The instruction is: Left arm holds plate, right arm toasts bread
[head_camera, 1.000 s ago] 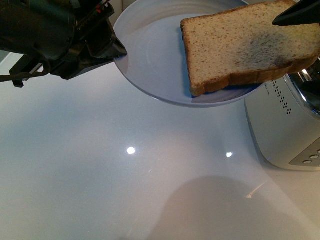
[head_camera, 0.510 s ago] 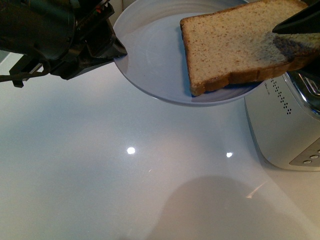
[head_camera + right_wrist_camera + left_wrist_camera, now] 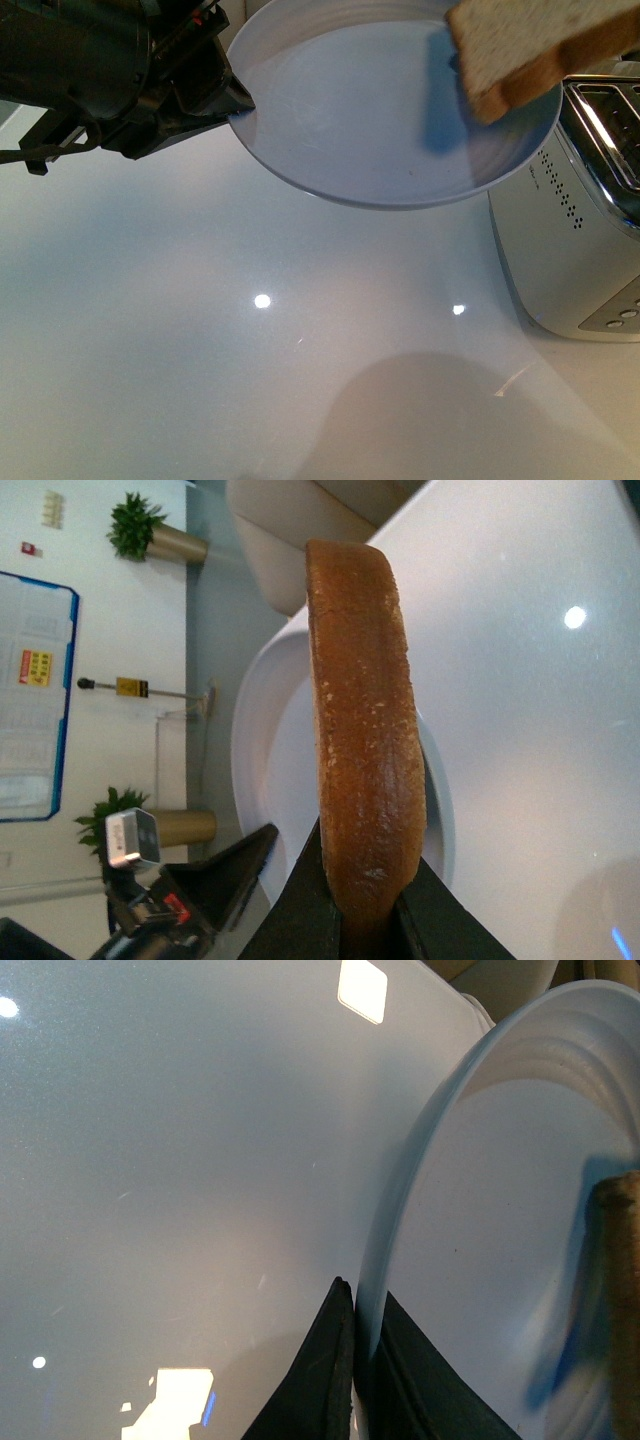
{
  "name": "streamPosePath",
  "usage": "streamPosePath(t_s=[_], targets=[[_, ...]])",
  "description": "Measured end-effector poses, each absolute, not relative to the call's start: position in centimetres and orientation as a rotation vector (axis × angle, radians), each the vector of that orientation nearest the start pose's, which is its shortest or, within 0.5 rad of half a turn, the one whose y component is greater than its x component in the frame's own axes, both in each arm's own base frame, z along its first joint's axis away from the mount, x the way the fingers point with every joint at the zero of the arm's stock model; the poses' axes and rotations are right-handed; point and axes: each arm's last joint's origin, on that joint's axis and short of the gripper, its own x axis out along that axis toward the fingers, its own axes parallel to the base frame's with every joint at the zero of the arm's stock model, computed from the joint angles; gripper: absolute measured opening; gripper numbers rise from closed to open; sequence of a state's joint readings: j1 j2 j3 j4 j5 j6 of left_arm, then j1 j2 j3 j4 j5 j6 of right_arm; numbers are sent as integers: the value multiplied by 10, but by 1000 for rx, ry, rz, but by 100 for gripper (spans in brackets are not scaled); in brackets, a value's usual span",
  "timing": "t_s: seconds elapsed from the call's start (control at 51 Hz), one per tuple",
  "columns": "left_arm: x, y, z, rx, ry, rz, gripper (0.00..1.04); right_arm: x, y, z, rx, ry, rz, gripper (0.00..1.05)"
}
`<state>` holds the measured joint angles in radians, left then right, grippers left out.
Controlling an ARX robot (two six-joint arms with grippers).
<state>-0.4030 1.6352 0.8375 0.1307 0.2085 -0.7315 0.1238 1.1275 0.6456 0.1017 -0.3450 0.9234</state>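
Observation:
My left gripper (image 3: 236,100), dark and bulky, is shut on the near-left rim of the pale blue plate (image 3: 350,120) and holds it tilted above the table. In the left wrist view the fingers (image 3: 363,1302) pinch that rim (image 3: 400,1220). The bread (image 3: 530,45) hangs at the top right, lifted off the plate, over its right edge and next to the toaster. Its holder is out of the front view. Seen from the right wrist, my right gripper (image 3: 365,852) is shut on the bread (image 3: 365,700), crust edge showing, with the plate (image 3: 262,750) behind it.
A silver toaster (image 3: 570,230) stands at the right, its slots (image 3: 610,120) facing up beside the plate's right rim. The glossy white table (image 3: 250,330) spreads below. The left arm's housing (image 3: 190,900) shows in the right wrist view.
The bread has risen off the plate and moved up and right towards the toaster; its shadow now falls on the bare plate. The plate and left gripper have stayed still.

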Motion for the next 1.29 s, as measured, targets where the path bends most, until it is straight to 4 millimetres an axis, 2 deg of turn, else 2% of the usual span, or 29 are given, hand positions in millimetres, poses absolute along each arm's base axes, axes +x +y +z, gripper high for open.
streamPosePath(t_s=[0.176, 0.294, 0.392, 0.608, 0.784, 0.961, 1.098, 1.294], targets=[[298, -134, 174, -616, 854, -314, 3, 229, 17, 307, 796, 386, 239, 3], [298, -134, 174, -616, 854, -314, 3, 226, 9, 328, 660, 326, 181, 3], [298, -134, 174, -616, 854, -314, 3, 225, 6, 335, 504, 303, 105, 3], [298, -134, 174, -616, 855, -314, 3, 231, 13, 329, 187, 297, 8, 3], [298, -134, 174, -616, 855, -314, 3, 247, 23, 298, 14, 432, -16, 3], [298, -134, 174, -616, 854, -314, 3, 266, 26, 274, -24, 568, -43, 3], [298, -134, 174, -616, 854, -314, 3, 278, 28, 272, -37, 577, -70, 3], [298, -134, 174, -616, 854, -314, 3, 285, 28, 269, -46, 578, -93, 3]])
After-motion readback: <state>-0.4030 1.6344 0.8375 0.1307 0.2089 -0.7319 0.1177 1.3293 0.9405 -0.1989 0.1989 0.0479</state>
